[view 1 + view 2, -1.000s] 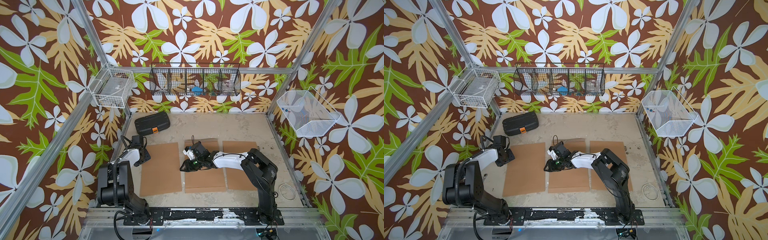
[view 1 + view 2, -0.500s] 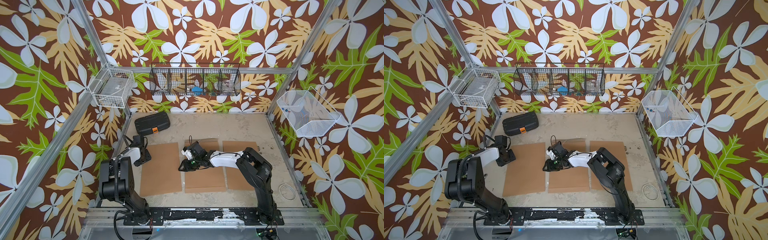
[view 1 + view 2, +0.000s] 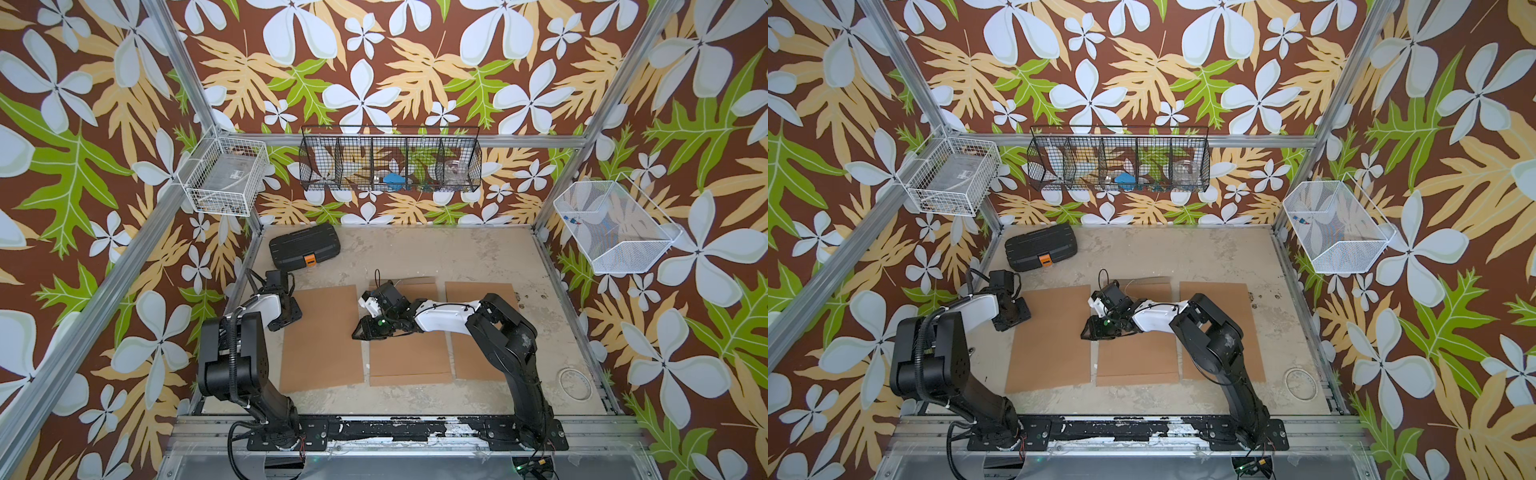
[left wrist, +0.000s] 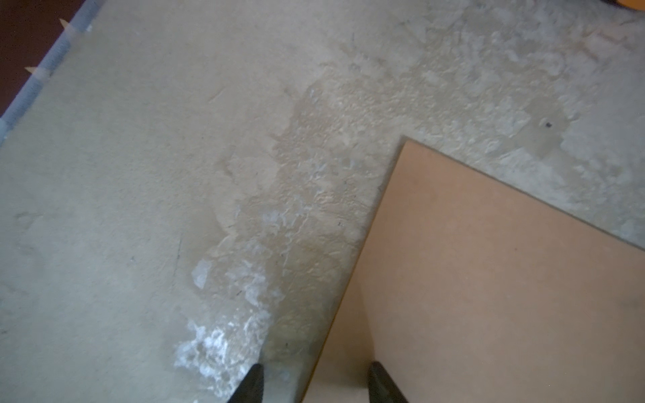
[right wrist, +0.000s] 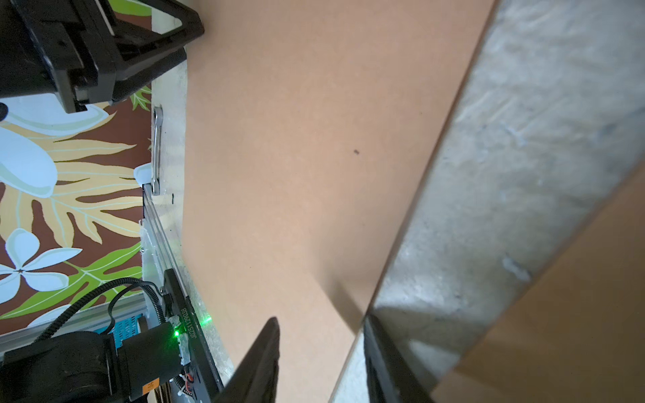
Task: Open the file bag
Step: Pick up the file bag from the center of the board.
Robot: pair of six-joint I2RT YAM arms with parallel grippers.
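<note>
Three flat brown file bags lie side by side on the table in both top views: a left one (image 3: 320, 336), a middle one (image 3: 409, 353) and a right one (image 3: 461, 291). My left gripper (image 3: 291, 318) is low at the left bag's far left corner. In the left wrist view it (image 4: 316, 380) is open, its fingertips straddling that bag's edge (image 4: 356, 265). My right gripper (image 3: 362, 331) is low over the gap between the left and middle bags. In the right wrist view it (image 5: 321, 349) is open, one finger over the left bag (image 5: 314, 157), the other over bare table.
A black tool case (image 3: 304, 251) with an orange latch lies at the back left. Wire baskets hang on the walls: white (image 3: 224, 176), black (image 3: 390, 164), white (image 3: 611, 226). A pale ring (image 3: 575, 384) lies at the front right. A wrench (image 5: 157, 150) lies by the left rail.
The right arm has reached further out and its gripper has shifted slightly left towards the left bag's edge. The left arm's elbow has swung a little; its gripper stays at the corner.
</note>
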